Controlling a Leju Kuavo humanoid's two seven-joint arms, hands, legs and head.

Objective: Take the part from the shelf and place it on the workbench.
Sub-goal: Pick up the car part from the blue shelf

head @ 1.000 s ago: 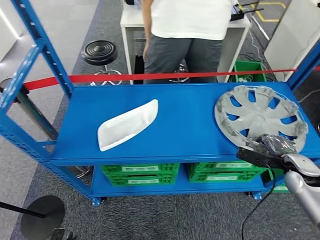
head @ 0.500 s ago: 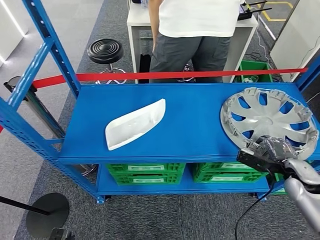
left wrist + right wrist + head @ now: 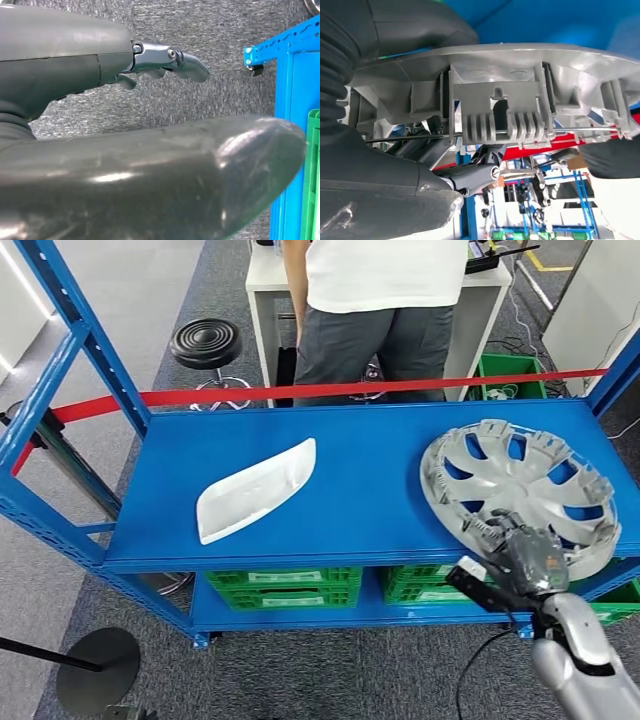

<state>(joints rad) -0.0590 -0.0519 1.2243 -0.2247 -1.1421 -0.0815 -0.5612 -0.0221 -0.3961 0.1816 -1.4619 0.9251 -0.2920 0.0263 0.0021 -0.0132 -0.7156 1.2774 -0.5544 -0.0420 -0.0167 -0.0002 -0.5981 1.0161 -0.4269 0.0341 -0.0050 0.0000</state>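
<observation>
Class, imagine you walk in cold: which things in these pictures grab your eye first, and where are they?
A big silver wheel cover lies at the right end of the blue shelf, its near rim held by the robot's right hand. A white curved part lies left of centre, and a red tape runs behind.

The blue shelf (image 3: 362, 510) carries two parts on its top deck: one grey wheel cover (image 3: 521, 490) and one white curved panel (image 3: 253, 490). Under that deck sit stacks of green crates (image 3: 283, 587), and another crate stands behind the shelf. Beyond it are one black stool (image 3: 204, 345), one person (image 3: 377, 300) and one red tape (image 3: 302, 392).
</observation>
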